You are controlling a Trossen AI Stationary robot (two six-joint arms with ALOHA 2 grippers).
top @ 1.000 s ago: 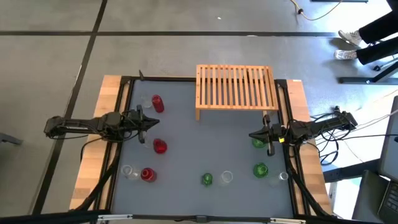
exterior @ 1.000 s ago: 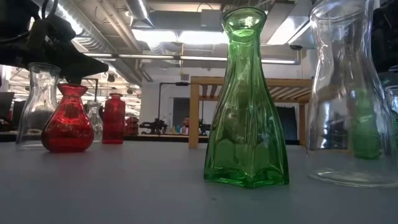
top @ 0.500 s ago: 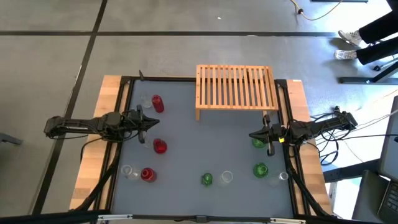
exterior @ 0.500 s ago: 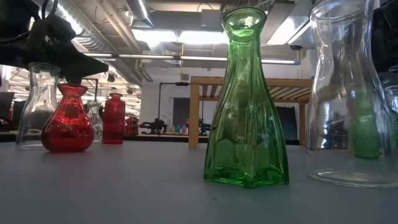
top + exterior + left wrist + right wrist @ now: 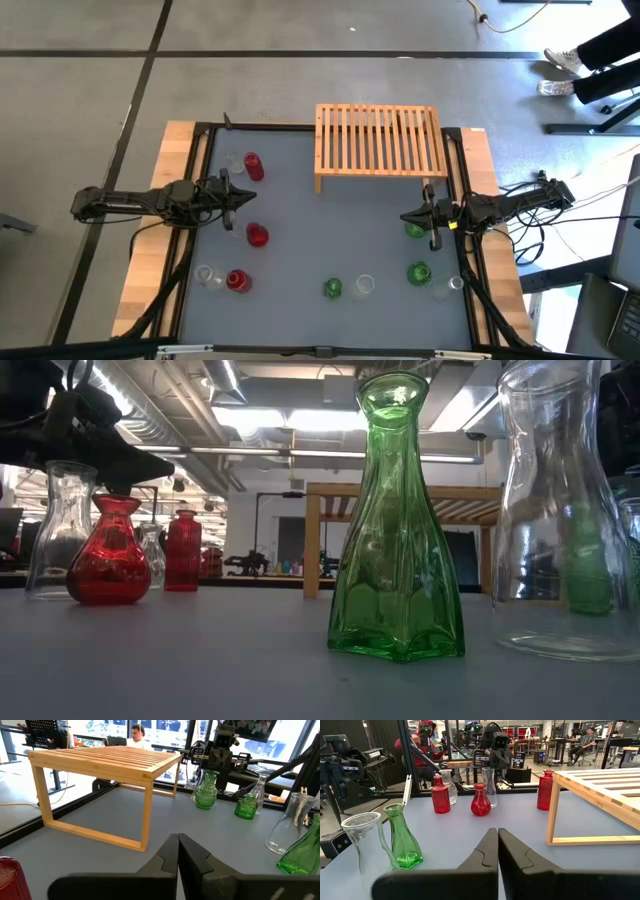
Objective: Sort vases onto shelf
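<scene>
The light-wood slatted shelf [image 5: 380, 140] stands on its legs at the table's far edge, with nothing on top. Vases stand upright on the grey table. On the left are red vases [image 5: 253, 166], [image 5: 258, 236], [image 5: 237, 281] and clear vases [image 5: 236, 165], [image 5: 206, 275]. Along the near and right side are green vases [image 5: 332, 288], [image 5: 418, 272], [image 5: 414, 229] and clear vases [image 5: 364, 285], [image 5: 453, 285]. My left gripper [image 5: 250, 197] [image 5: 178, 842] hovers shut between two red vases. My right gripper [image 5: 405, 217] [image 5: 497, 837] hovers shut beside a green vase.
Wooden table edges [image 5: 175, 180] flank the grey mat [image 5: 330, 230], whose middle between the two grippers holds no objects. In the low view a tall green vase [image 5: 397, 520] and a clear vase [image 5: 565, 510] stand close to the camera. People sit in the room beyond.
</scene>
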